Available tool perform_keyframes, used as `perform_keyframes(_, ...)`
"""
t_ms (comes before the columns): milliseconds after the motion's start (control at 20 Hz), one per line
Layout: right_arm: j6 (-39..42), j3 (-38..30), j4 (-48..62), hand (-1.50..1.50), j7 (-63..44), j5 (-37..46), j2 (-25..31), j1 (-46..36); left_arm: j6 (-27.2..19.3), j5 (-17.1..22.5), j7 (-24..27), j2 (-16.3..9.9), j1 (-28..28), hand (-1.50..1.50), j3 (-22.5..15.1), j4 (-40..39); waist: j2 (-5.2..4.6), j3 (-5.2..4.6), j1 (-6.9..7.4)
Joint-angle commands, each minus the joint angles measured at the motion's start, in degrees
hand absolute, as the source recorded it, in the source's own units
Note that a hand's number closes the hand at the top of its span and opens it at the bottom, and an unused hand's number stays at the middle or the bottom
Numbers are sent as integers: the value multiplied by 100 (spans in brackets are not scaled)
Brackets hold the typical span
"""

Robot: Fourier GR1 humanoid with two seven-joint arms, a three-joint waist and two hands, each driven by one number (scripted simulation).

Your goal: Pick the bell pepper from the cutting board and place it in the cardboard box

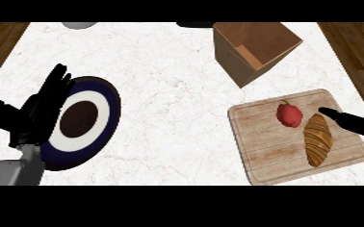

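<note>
- Red bell pepper point(289, 115) is seen lying on the wooden cutting board point(274, 158), in the board's upper middle part, stem end turned toward the far edge.
- A croissant point(318, 139) is laid on the same board, just beside the pepper on its right and nearer side; whether the two touch cannot be told.
- The board is placed at the counter's right near area, rotated a little against the counter edge.
- Cardboard box point(245, 60) is set beyond the board, top open, tilted or rotated so the brown inside is shown; nothing is seen in it.
- Box and board are kept apart by a strip of white marble counter point(177, 77).
- Right hand point(343, 119) is seen only partly at the right edge: dark fingers are pointed toward the pepper, over the board's right side, near the croissant's upper end. Nothing is held; the pepper is not touched. How far it is spread cannot be told.
- Left hand point(41, 107) is shown at the left edge, fingers straight and up, the round plate held tilted by its edge.
- A round plate point(99, 130) with dark blue rim, white ring and brown centre is partly covered by the left hand.
- A grey object point(78, 25) and a dark object point(195, 24) are cut off at the far edge.
</note>
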State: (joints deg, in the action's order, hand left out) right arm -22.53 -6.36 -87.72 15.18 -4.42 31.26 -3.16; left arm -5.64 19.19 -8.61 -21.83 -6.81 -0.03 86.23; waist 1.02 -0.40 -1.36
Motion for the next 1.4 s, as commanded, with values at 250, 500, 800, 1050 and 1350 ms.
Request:
perform_keyframes(250,-606,800,-2023,-150,-1287,2191,740,1379,122,214,-258,-125,544,0,171,508,-56,11,39)
perform_keyframes(500,123,1058,-1866,-150,-3027,3394,1597,1694,178,222,-268,-132,457,0,125,559,-102,-33,84)
perform_keyframes(800,1811,1570,-2377,-150,-5433,3881,2122,1087,322,296,-211,-172,335,0,201,447,-153,-28,340)
perform_keyframes(1050,3255,2114,-2650,-150,-7260,3519,1797,-117,314,353,-468,-149,282,0,162,649,-134,17,398)
perform_keyframes(1350,4084,2623,-2113,-150,-8683,3176,616,-1529,417,265,-333,-157,80,0,294,183,-130,26,281)
